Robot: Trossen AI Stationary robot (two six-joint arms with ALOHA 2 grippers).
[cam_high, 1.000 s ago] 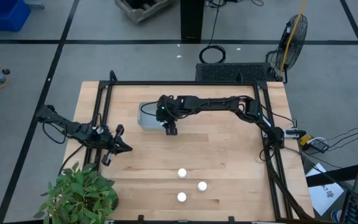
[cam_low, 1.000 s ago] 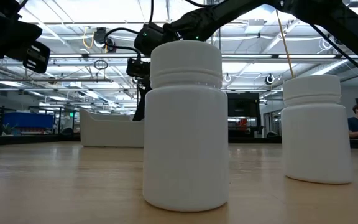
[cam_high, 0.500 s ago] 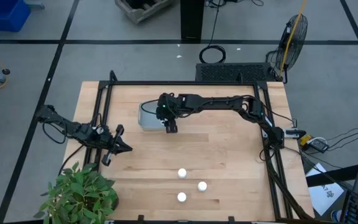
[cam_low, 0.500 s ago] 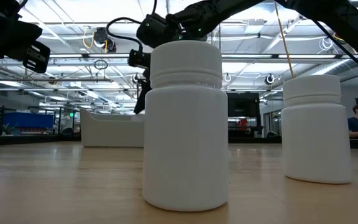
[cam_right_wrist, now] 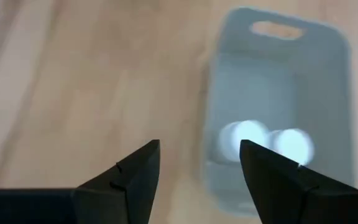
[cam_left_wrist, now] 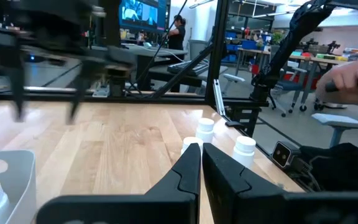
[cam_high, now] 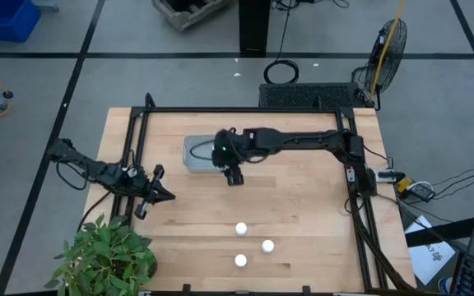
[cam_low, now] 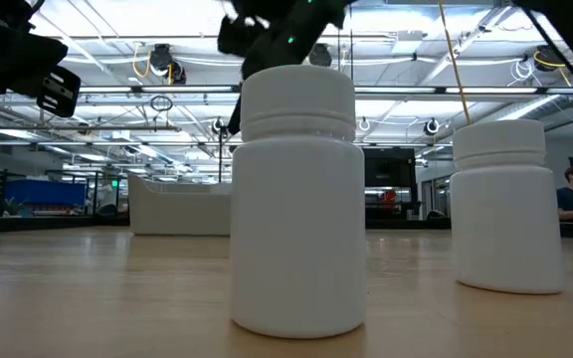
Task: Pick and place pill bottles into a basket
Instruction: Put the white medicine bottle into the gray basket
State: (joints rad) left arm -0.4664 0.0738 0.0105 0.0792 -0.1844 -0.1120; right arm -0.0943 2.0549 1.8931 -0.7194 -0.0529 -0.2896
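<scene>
Three pill bottles (cam_high: 241, 229) on table (cam_high: 303, 214), potted plant (cam_high: 105, 256) at corner

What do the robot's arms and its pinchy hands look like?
Both arms are thin, dark and jointed, with black cables running off them. The right arm has a small green light near its wrist. The left gripper and right gripper each have two black, pointed, wedge-shaped fingers.

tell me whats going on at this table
A two-armed robot is moving pill bottles into a basket. The right tool is open and empty beside the basket, which holds two bottles. Three more bottles stand on the table's near side. The left tool waits shut at the left edge.
</scene>
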